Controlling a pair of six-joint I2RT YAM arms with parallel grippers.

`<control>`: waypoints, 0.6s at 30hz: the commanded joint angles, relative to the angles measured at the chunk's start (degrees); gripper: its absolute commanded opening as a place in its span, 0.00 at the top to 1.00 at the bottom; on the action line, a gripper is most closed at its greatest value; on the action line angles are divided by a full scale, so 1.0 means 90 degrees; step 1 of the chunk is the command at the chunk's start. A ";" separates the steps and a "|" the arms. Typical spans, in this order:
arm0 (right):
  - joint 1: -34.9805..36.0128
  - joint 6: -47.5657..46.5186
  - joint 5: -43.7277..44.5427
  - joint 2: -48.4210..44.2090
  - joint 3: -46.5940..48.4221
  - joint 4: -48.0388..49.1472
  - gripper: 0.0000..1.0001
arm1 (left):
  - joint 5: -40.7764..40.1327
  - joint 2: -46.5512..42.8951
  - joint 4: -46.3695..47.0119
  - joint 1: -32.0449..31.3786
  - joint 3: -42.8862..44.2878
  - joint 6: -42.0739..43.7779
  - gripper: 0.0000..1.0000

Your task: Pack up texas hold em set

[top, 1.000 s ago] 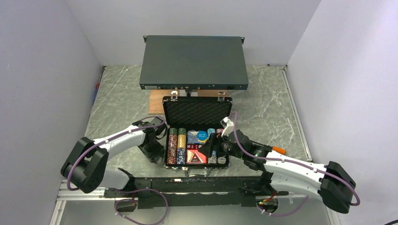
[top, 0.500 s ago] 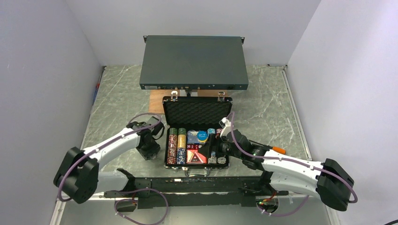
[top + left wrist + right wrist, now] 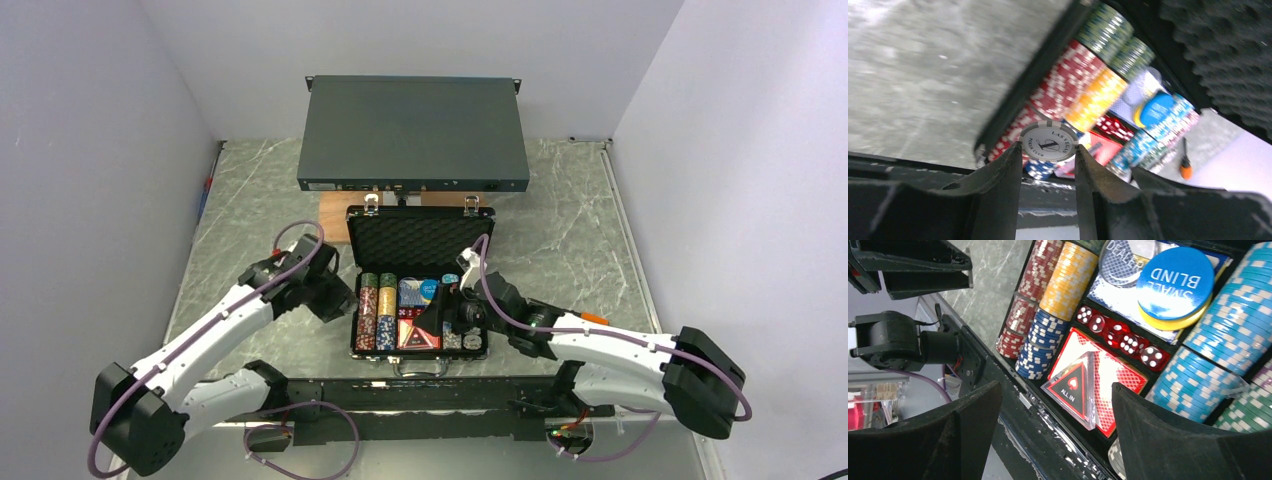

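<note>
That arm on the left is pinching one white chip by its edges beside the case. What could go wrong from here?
The white chip is held only by its rim in the left gripper, beside the case. It could slip and roll across the table. The right gripper hangs open over the ALL IN triangle and dice, so the arms might bump if the left one swings in.

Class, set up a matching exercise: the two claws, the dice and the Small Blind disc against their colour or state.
1 left claw
2 right claw
3 dice
4 Small Blind disc

A blue, on a yellow disc
B shut on a white chip
C red, in a row
D open above the case

Pairs: 1-B, 2-D, 3-C, 4-A
</note>
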 commanded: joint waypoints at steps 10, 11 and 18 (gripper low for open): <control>0.0239 -0.0169 0.0352 0.0092 0.0399 0.0602 0.20 | 0.1715 0.1474 0.1979 -0.1020 0.1152 -0.0456 0.66; 0.0233 -0.0154 0.0467 0.0072 0.0410 0.0557 0.21 | 0.1767 0.1644 0.2034 -0.1114 0.1226 -0.0478 0.66; 0.0245 0.0122 0.1348 -0.0264 0.0292 0.0483 0.37 | 0.1871 0.2184 0.2313 -0.1427 0.1500 -0.0650 0.68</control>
